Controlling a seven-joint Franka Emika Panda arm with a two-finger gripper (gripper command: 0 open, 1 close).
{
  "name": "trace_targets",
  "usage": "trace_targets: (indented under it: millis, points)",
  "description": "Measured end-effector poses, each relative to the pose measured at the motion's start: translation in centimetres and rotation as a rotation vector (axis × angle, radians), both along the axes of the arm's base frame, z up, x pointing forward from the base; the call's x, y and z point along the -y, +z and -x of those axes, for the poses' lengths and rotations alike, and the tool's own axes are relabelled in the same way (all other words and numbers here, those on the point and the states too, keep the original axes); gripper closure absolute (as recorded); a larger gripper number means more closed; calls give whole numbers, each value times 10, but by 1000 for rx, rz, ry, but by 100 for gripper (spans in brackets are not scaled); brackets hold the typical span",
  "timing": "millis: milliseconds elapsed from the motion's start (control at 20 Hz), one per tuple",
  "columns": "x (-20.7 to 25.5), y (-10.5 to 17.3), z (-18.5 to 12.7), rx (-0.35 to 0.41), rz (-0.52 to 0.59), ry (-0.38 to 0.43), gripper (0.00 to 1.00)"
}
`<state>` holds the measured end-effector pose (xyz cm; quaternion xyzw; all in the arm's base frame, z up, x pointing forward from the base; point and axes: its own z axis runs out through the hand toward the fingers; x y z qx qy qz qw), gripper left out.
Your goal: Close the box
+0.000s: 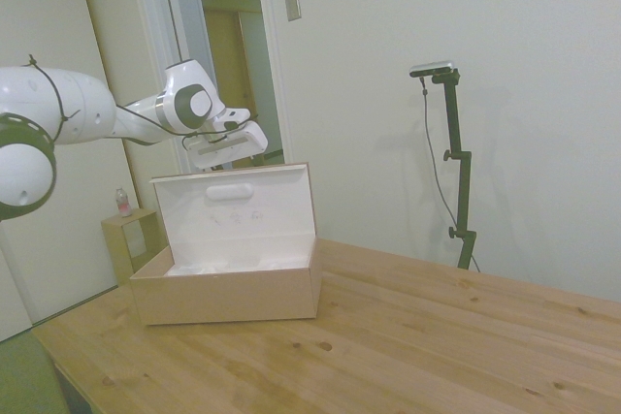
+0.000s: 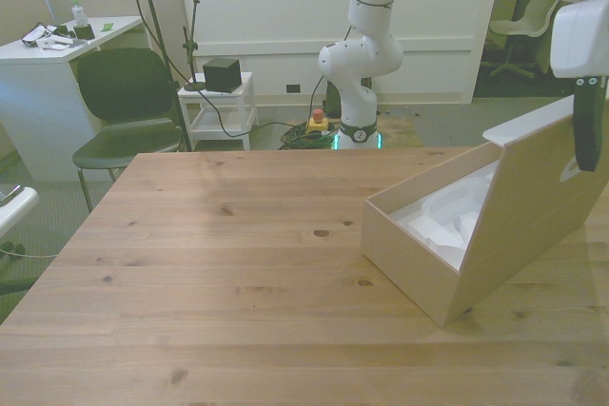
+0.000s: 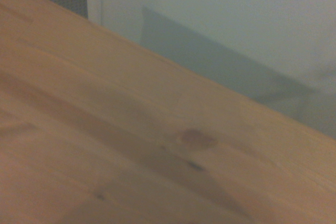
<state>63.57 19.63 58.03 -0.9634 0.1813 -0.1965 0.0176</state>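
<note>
The box (image 1: 228, 293) stands on the wooden table, tan outside with a white moulded insert (image 2: 447, 221) inside. Its hinged lid (image 1: 238, 206) is raised about upright, and its white inner face with an oval embossed mark (image 1: 233, 191) shows in the side view. In the front view the lid's tan outer face (image 2: 542, 187) rises from the box's right side. My gripper (image 2: 588, 154) hangs right at the lid's top edge, on its outer side, also seen from the side (image 1: 231, 154). The wrist view shows blurred table wood (image 3: 157, 145) and a pale wall.
The box sits at the front view's right end of the table (image 2: 238, 263). Beyond the table in the side view stands a small wooden cube stand (image 1: 131, 244) with a bottle (image 1: 122, 203). A dark chair (image 2: 124, 102) and a white cart (image 2: 221, 106) stand behind the table.
</note>
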Motion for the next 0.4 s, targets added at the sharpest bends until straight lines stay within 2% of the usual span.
trace_targets:
  millis: [200, 400]
  points:
    - [7, 7, 48, -9, 17, -34, 0]
    - [-8, 28, 112, 84, 22, -20, 0]
